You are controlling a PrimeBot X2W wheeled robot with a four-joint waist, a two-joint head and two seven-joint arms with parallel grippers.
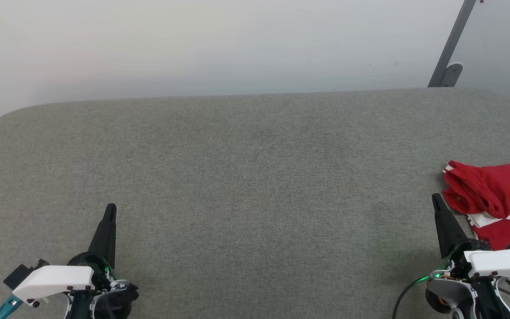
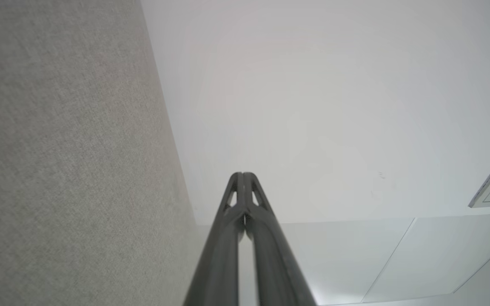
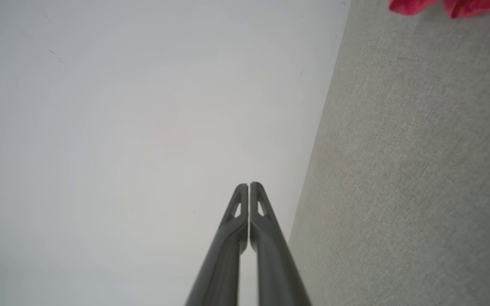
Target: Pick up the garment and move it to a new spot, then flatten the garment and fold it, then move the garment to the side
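Nearest, the left gripper (image 1: pixel 110 209) and right gripper (image 1: pixel 436 198) hover pinched closed, both empty. Just beside the right one, the garment (image 1: pixel 498 188) lies bunched at the table's (image 1: pixel 255 150) right edge. Bare grey surface runs wide to the rounded far edge.

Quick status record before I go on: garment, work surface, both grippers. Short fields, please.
garment: red with white panels, bunched up, not flat, not folded; at the right edge of the head view, partly cut off
surface: grey, cloth-covered; the garment lies on its right side
left gripper: jaws shut, holding nothing, low left, far from the garment
right gripper: jaws shut, holding nothing, just left of the garment, apart from it
task state: garment not yet picked up
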